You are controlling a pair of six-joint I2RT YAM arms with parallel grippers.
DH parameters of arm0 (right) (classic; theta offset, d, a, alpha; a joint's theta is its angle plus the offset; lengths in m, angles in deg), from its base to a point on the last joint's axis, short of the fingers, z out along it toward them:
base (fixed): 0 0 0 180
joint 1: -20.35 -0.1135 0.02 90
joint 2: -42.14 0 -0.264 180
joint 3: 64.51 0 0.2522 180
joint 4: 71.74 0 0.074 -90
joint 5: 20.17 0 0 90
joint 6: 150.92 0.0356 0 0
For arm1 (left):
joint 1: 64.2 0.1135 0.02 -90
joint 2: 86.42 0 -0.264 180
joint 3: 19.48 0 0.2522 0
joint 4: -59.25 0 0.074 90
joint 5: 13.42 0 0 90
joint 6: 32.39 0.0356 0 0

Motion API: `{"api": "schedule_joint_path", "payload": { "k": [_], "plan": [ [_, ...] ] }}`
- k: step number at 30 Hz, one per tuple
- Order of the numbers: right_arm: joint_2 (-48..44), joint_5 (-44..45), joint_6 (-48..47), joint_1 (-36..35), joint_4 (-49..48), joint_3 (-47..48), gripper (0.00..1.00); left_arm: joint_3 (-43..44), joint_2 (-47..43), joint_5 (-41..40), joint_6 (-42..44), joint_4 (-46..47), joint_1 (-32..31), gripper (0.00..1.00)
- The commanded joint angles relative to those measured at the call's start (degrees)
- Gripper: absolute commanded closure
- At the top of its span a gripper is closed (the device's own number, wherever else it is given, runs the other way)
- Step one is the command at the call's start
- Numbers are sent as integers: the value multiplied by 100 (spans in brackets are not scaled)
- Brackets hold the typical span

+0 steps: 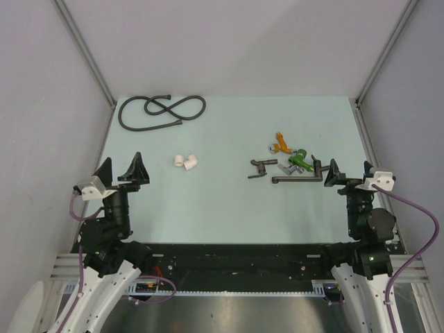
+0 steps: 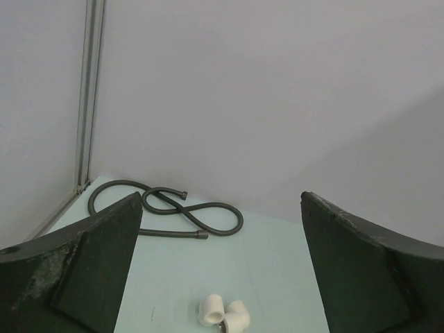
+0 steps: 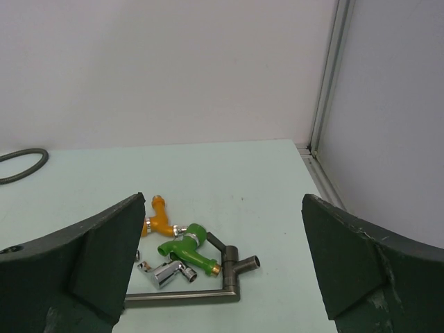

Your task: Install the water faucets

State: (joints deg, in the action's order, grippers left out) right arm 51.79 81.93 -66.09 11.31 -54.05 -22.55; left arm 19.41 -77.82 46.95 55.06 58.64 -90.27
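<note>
My left arm [image 1: 111, 225] stood folded back, held high, jaws spread wide apart, empty, my right arm [image 1: 371, 225] mirrored it, jaws likewise parted.

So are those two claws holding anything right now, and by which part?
Nothing is held. The left gripper and right gripper are both open and empty; the faucets lie apart from them on the table.

I see the pale green desk [image 1: 229, 208] carrying a black hose [image 1: 161, 111] at upper left and white fittings [image 1: 186, 162] left of centre. At right lie the short faucet [image 1: 259, 168], long-pipe faucet [image 1: 298, 180], orange tap [image 1: 280, 145], green tap [image 1: 300, 161] and chrome piece [image 1: 285, 168].
</note>
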Motion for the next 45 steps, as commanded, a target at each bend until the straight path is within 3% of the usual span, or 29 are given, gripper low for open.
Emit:
{"api": "schedule_joint_path", "payload": {
  "k": [1,12,19,22,29,34,39,45],
  "plan": [
    [116,-120,-2,7,-93,247,0,379,299,167,-264,-145,49,0],
    [1003,-1016,490,-1,538,1178,0,1266,2127,1099,-668,-1366,49,0],
    [1504,-1130,1035,-2,890,1398,0,1908,3453,1363,-686,-2280,49,0],
    [2013,-1166,1272,-10,1189,1687,0,2128,3788,1433,-677,-2606,40,0],
    [4075,-2597,1624,-80,1953,2373,0,2190,3825,1609,-659,-2835,49,0],
    [5300,-3327,1967,-317,1885,2584,0,2111,3693,1811,-721,-2826,49,0],
    [6510,-2372,2265,-1185,1708,2891,0,2128,3623,1978,-791,-2826,49,0],
    [7779,-1641,2415,-1539,1656,3560,0,2119,3517,1970,-809,-2826,49,0]
  ]
}}
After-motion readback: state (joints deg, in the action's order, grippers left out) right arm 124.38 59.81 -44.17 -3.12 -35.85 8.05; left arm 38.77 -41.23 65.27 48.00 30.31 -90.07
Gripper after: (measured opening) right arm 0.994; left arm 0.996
